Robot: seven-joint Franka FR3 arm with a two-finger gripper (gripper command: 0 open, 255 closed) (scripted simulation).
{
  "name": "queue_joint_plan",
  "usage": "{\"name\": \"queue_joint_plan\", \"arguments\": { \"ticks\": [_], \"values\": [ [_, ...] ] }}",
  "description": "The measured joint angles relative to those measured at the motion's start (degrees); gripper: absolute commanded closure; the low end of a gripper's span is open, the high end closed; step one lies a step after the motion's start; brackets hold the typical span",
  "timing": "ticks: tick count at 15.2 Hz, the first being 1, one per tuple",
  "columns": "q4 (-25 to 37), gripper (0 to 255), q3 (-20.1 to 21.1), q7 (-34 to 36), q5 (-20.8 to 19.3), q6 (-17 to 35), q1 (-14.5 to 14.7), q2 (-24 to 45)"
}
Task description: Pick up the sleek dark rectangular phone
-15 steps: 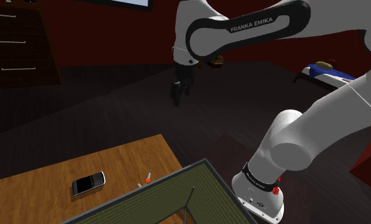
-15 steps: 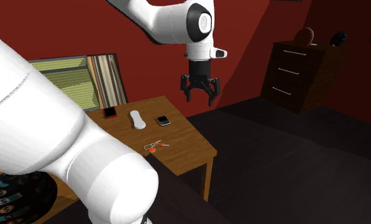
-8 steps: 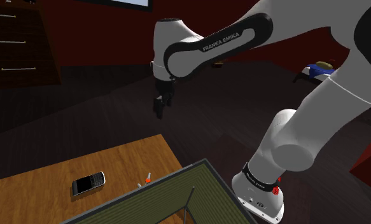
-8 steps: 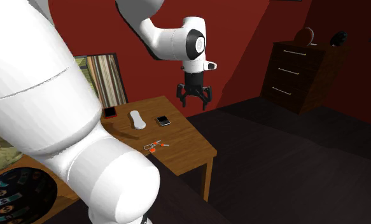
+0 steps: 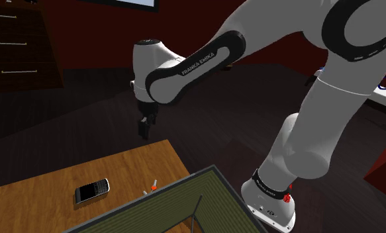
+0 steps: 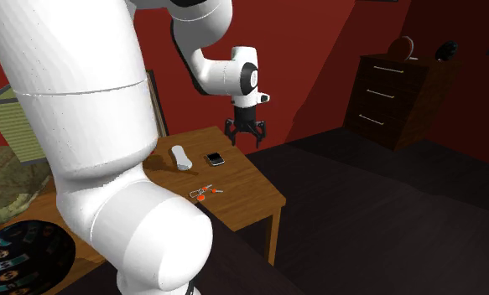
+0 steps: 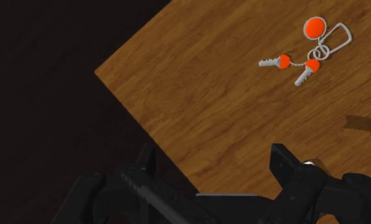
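Note:
The phone [image 5: 92, 190] is a small dark slab with a silvery rim and keypad, lying flat on the wooden table [image 5: 39, 188]. The second exterior view has the phone [image 6: 214, 157] near the table's [image 6: 244, 191] far side. My gripper [image 5: 145, 127] hangs in the air over the table's far edge, up and to the shoulder view's right of the phone. In the second exterior view the gripper [image 6: 244, 137] is just right of the phone and higher. Its fingers [image 7: 146, 167] stand apart with nothing between them, above the table's corner [image 7: 228, 95].
A key ring with orange tags [image 7: 311, 46] lies on the table [image 6: 205, 192] [image 5: 153, 186]. A white oblong object [image 6: 180, 157] rests beside the phone. A dark dresser [image 6: 402, 92] stands by the red wall. A green patterned panel [image 5: 178, 205] borders the table.
The gripper has come down and moved to the shoulder view's left, from well beyond the table to just over its far edge. The phone and keys have not moved.

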Motion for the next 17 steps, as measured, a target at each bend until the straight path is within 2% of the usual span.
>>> {"name": "queue_joint_plan", "arguments": {
  "ticks": [8, 17],
  "values": [
    [8.70, 0, 2.82, -1.00, -3.95, 6.49, 4.21, 14.84],
    [20.38, 0, 4.33, -3.00, -9.07, 10.20, 10.08, 30.01]
  ]
}}
